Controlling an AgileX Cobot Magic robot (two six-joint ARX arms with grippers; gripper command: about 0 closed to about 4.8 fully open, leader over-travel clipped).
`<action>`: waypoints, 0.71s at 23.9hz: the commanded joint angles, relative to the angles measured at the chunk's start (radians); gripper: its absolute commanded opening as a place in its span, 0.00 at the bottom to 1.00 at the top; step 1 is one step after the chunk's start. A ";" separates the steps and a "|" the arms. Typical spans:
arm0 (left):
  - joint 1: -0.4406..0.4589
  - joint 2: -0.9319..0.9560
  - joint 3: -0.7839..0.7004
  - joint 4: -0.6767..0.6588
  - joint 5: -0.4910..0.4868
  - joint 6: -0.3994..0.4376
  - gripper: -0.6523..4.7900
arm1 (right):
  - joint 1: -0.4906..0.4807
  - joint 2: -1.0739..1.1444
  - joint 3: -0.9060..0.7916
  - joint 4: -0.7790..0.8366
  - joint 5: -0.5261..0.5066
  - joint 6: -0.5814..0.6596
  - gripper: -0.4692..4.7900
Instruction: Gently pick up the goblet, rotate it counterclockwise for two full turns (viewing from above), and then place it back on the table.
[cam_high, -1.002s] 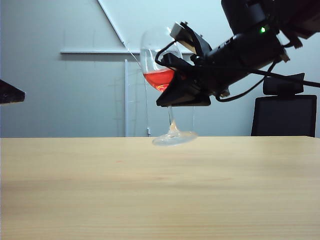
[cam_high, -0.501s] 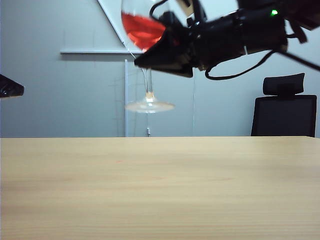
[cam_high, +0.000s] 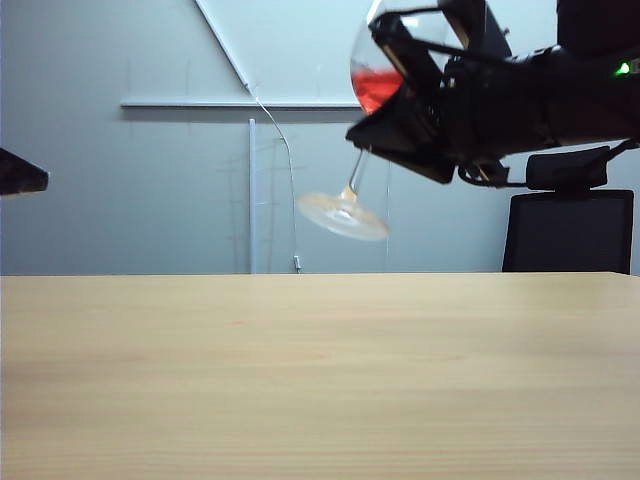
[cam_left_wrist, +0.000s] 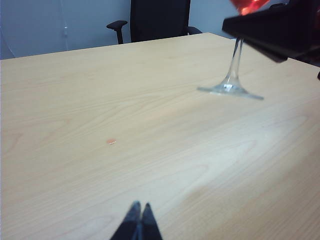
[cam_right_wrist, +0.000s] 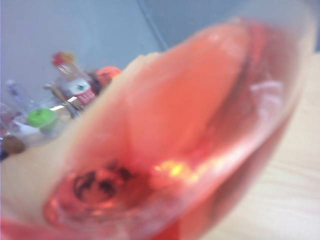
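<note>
The goblet (cam_high: 378, 82), a clear stemmed glass with red liquid, hangs tilted high above the table (cam_high: 300, 380), its round foot (cam_high: 343, 216) swung out to the left. My right gripper (cam_high: 405, 118) is shut on the stem just below the bowl. In the right wrist view the goblet's bowl (cam_right_wrist: 175, 130) fills the picture and hides the fingers. The left wrist view shows the goblet's stem and foot (cam_left_wrist: 231, 86) under the dark right gripper (cam_left_wrist: 277, 30). My left gripper (cam_left_wrist: 140, 209) is shut and empty, low over the table (cam_left_wrist: 150, 115), far from the glass.
A black office chair (cam_high: 570, 230) stands behind the table's far right edge, also in the left wrist view (cam_left_wrist: 160, 20). A small red speck (cam_left_wrist: 111, 142) lies on the wood. Bottles and small items (cam_right_wrist: 70, 90) stand blurred in the background. The left arm's tip (cam_high: 20, 175) shows at the left edge.
The right gripper has lifted the goblet from just above the table, then swung it to the right and tilted it the other way. The left gripper has stayed still.
</note>
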 joint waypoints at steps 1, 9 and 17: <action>-0.001 0.001 0.004 0.010 0.002 0.007 0.11 | 0.003 -0.010 0.048 -0.072 0.000 -0.006 0.08; -0.001 0.001 0.004 0.010 0.002 0.007 0.11 | 0.013 -0.009 0.314 -0.526 -0.005 -0.233 0.08; -0.001 0.001 0.004 0.010 0.002 0.007 0.11 | 0.074 -0.009 0.356 -0.544 -0.155 -0.494 0.08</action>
